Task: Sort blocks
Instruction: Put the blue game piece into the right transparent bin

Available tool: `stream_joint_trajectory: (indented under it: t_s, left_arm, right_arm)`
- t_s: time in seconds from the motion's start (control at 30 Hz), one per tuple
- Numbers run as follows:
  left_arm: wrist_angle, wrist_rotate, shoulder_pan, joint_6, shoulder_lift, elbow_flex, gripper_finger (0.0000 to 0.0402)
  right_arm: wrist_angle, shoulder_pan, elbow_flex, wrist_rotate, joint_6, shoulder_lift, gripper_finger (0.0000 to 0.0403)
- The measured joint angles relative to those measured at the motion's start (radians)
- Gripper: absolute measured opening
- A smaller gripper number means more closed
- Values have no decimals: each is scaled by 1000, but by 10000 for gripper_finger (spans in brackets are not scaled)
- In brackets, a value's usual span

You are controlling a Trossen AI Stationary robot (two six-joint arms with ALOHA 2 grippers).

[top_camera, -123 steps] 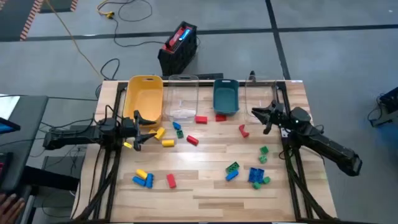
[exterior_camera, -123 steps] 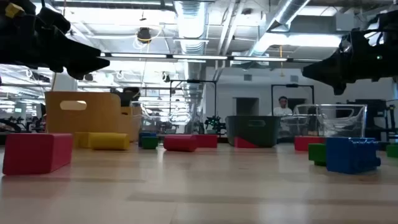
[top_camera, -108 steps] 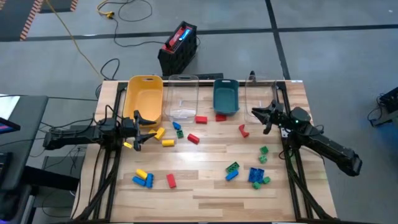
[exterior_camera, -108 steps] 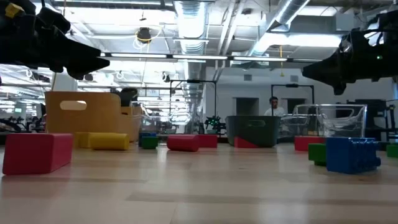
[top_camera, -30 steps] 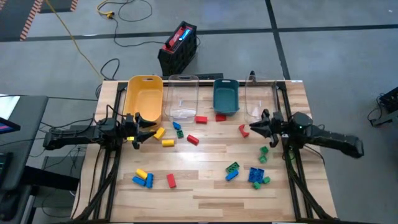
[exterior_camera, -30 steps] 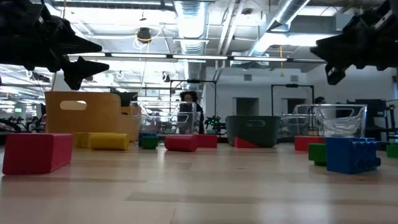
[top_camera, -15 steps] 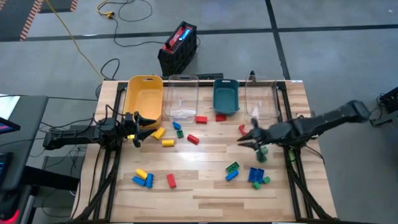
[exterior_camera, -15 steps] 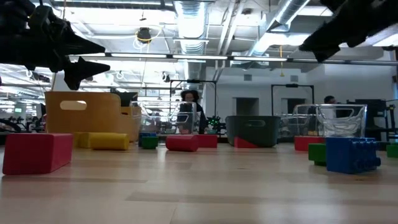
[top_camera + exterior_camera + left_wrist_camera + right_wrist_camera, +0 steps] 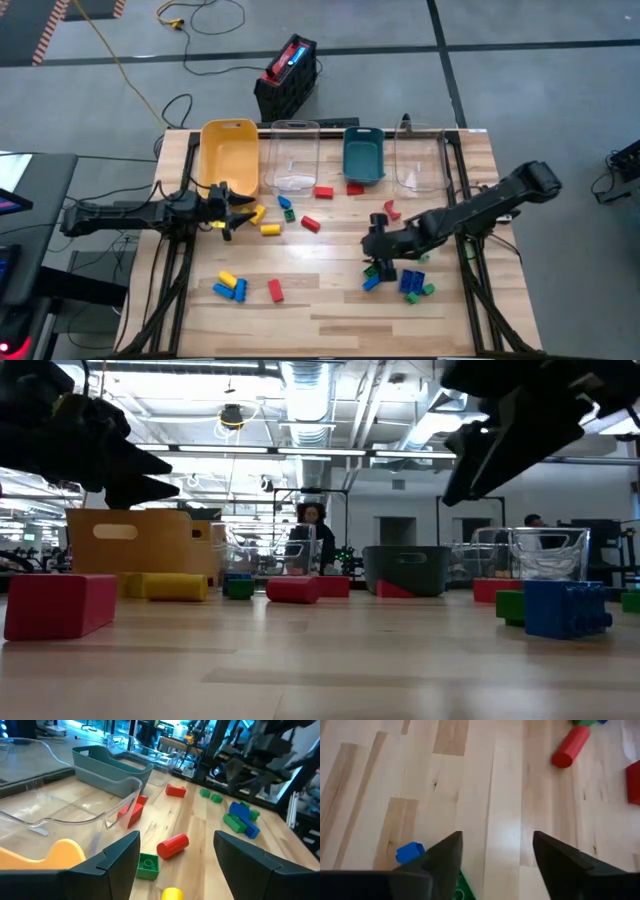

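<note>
Small red, yellow, blue and green blocks lie scattered on the wooden table [image 9: 330, 310]. My right gripper [image 9: 378, 250] is open and points down, just above a green block [image 9: 373, 268] and a blue block [image 9: 410, 852]. It touches neither. My left gripper [image 9: 235, 205] hangs open at the table's left, near two yellow blocks [image 9: 262, 221]. Ahead of its fingers lie a red cylinder [image 9: 172, 845] and a green block [image 9: 147, 866].
Along the far edge stand a yellow bin [image 9: 229, 155], a clear bin [image 9: 293, 155], a teal bin [image 9: 363, 155] and another clear bin [image 9: 420, 160]. More blue and green blocks [image 9: 412, 283] lie near my right gripper. People show in the room beyond [image 9: 312, 535].
My right gripper has swung from beside the far-right clear bin toward the table's middle and near edge, coming down over the green and blue blocks. My left gripper has edged a little toward the yellow blocks.
</note>
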Motion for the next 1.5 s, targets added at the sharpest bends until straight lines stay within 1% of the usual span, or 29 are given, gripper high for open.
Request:
stream_joint_trajectory:
  t_s: [0.1, 0.23, 0.37, 0.47, 0.6, 0.77, 0.97, 1.17, 1.27, 1.33, 1.5]
  left_arm:
    - [5, -1, 0, 28, 13, 0, 248]
    - [-2, -11, -18, 53, 13, 0, 248]
    - [2, -70, -47, 87, 14, 1, 248]
    - [4, -101, -64, 106, 14, 1, 248]
    - [4, -107, -70, 131, 14, 1, 248]
    - [11, -113, -70, 140, 14, 1, 248]
    - [16, -114, -71, 140, 13, 2, 248]
    - [20, -113, -85, 156, 13, 2, 248]
    - [17, -113, -85, 170, 13, 4, 248]
    - [-5, -111, -85, 183, 14, 14, 248]
    - [-27, -106, -86, 207, 13, 37, 248]
  right_arm:
    - [-116, 14, 99, 0, 0, 74, 285]
    - [-244, 35, 199, 0, 34, 159, 287]
    - [-344, 74, 256, -1, 97, 215, 287]
    - [-338, 120, 260, -2, 127, 240, 287]
    - [-293, 177, 270, -4, 130, 291, 287]
    - [-334, 221, 353, -4, 103, 395, 286]
    - [-446, 224, 448, -5, 38, 507, 286]
    - [-470, 218, 460, -8, -25, 554, 284]
    - [-481, 213, 459, -12, -31, 553, 272]
    - [-490, 208, 459, -12, -35, 550, 255]
    - [-489, 200, 459, -24, -62, 551, 183]
